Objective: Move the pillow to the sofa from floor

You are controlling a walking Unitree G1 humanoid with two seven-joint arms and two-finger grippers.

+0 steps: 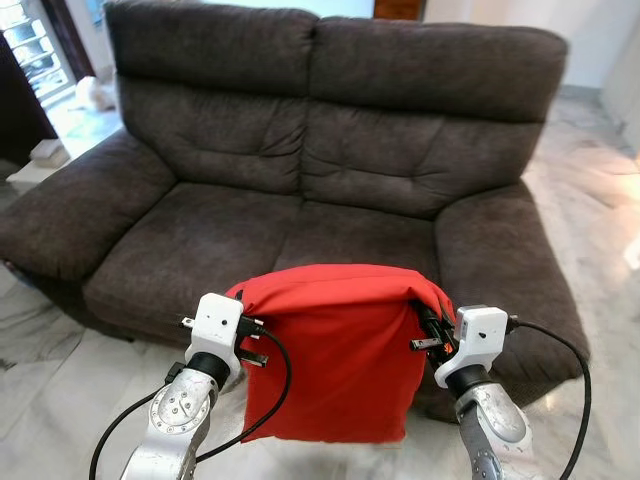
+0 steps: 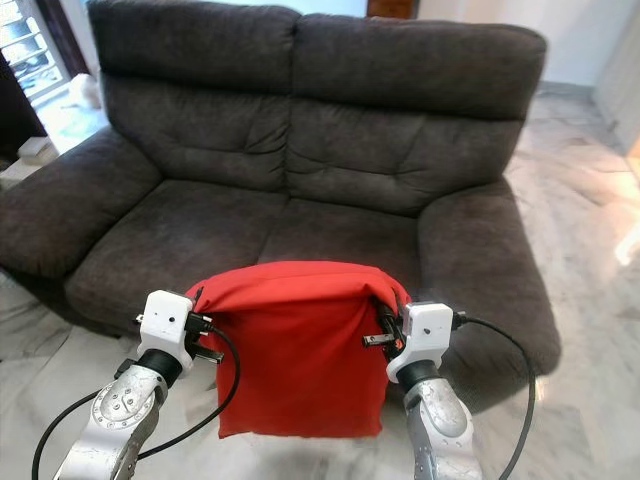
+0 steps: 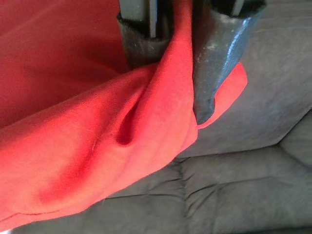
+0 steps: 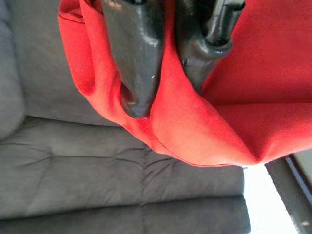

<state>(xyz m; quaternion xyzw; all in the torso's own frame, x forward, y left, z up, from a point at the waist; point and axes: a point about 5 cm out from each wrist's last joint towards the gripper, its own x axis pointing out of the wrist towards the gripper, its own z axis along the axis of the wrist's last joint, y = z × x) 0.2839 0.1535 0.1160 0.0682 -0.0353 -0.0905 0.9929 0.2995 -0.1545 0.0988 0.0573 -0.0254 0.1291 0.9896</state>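
Note:
A red pillow [image 1: 335, 355] hangs in the air between my two arms, in front of the dark grey two-seat sofa [image 1: 330, 170]. My left gripper [image 1: 243, 300] is shut on the pillow's upper left corner. In the left wrist view its black fingers [image 3: 219, 58] pinch a fold of the red fabric [image 3: 97, 146]. My right gripper [image 1: 428, 318] is shut on the upper right corner, and the right wrist view has its fingers [image 4: 136, 58] clamped on the red cloth [image 4: 204, 126]. The pillow's lower edge hangs just above the floor before the seat front.
The sofa seat cushions [image 1: 230, 245] lie bare right behind the pillow. Pale marble floor [image 1: 60, 370] runs around the sofa. Near a bright window at the far left sit some small white things [image 1: 95, 93].

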